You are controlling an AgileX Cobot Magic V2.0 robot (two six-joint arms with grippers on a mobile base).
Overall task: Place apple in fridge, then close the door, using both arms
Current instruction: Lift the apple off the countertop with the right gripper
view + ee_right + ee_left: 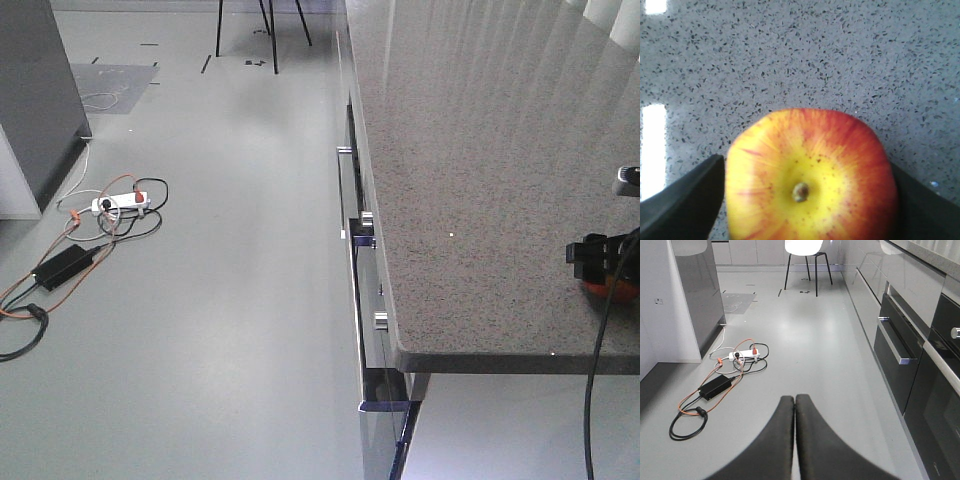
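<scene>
The apple (810, 185), red with a yellow top and a stem dimple, sits on the speckled stone counter (800, 55). My right gripper (807, 197) is open and straddles it. The left finger (685, 205) stands a sliver off the apple's skin, and the right finger (925, 210) is against its red side. In the front view the apple (612, 290) shows only as an orange edge under the right gripper (600, 262). My left gripper (795, 402) hangs over the floor, shut and empty. The fridge (35, 100) is a dark grey block at far left; I cannot make out its door.
The counter (480, 180) tops a cabinet run with ovens and drawer handles (895, 347). On the floor lie a power strip (743, 355), a black adapter (716, 385) and looped cables. A white chair (804, 257) stands at the far end.
</scene>
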